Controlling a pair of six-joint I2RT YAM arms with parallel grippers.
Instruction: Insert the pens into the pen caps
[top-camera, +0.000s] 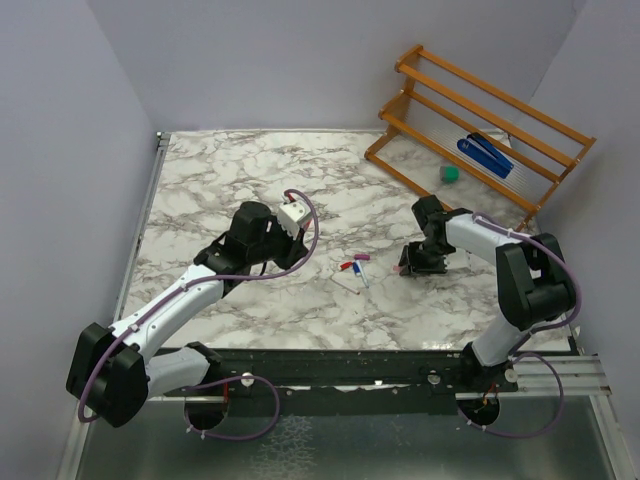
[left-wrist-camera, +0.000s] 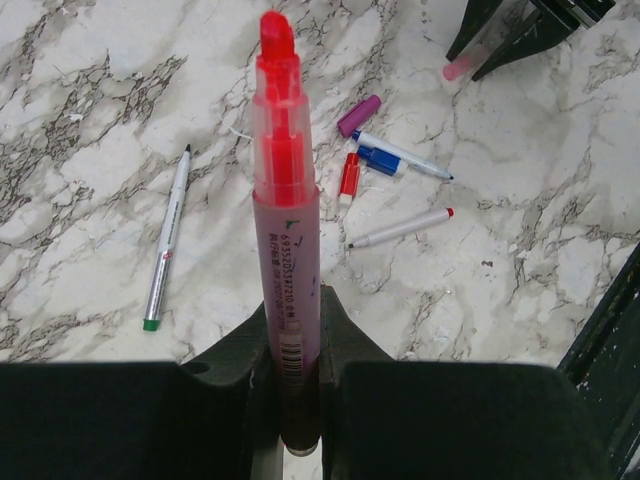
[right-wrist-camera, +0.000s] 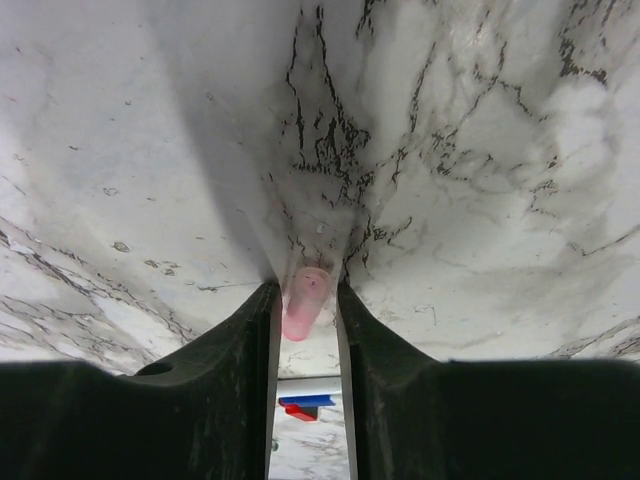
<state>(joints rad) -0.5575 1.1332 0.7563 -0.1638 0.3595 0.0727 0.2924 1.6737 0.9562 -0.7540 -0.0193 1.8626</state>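
Right gripper (right-wrist-camera: 305, 287), perhaps around pink cap (right-wrist-camera: 304, 308)

Top view: even, soft overhead light. White-grey veined marble tabletop (top-camera: 250, 180) is bright with no glare, only faint short shadows. Left wrist view: well lit, table sharp. Red-pink translucent plastic highlighter pen (left-wrist-camera: 285, 250) is close to the lens, slightly soft, tip oversaturated. Right wrist view: broad grey shadow fans over the marble, pale pink tube cap (right-wrist-camera: 305, 300) blurred, dark foreground out of focus.

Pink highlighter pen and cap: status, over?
Left gripper shut on pink translucent highlighter pen, upright, uncapped. Right gripper straddles pink translucent cap on marble table, grip unconfirmed. Loose pens, caps between grippers.
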